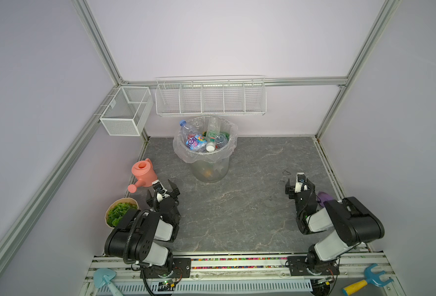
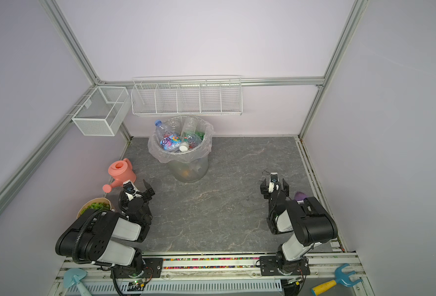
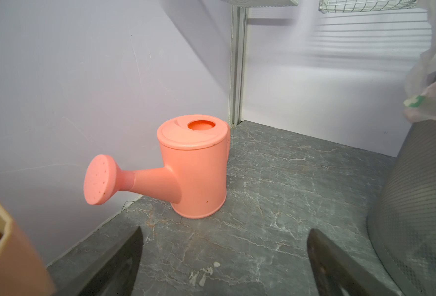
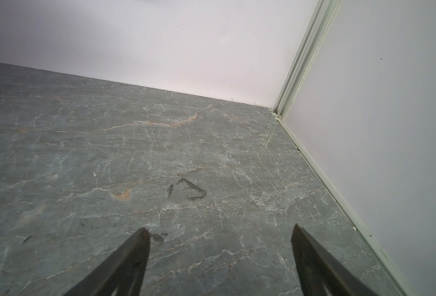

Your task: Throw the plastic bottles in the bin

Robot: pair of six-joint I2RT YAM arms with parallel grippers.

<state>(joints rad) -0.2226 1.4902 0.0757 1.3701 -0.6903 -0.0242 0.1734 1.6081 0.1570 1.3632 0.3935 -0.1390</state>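
Bin [image 1: 209, 169] stands at the far middle of the grey marble-patterned table [image 1: 237, 205], just below the long white wire basket [image 1: 210, 98], with its clear liner bag folded over the rim. The plastic bottles [image 1: 196, 142] lie heaped inside it, up to rim level. One with a blue cap [image 1: 183, 124] leans at the far-left rim, and a clear one [image 1: 213, 125] stands tilted against the back. More bottles show dimly through the translucent wall. Left gripper [image 1: 159, 185] is low at the near-left of the table, jaws spread wide, holding nothing. In the left wrist view [image 3: 224, 230] it faces the pink watering can [image 3: 196, 166], which stands upright and well clear of the fingertips, with the bin wall [image 3: 421, 192] at one side and the beige plant pot [image 3: 12, 256] at the other. Right gripper [image 1: 299, 179] is low at the near-right, jaws also wide apart and empty. Its wrist view [image 4: 220, 228] shows only bare table with a dark scuff mark [image 4: 188, 189] ahead.
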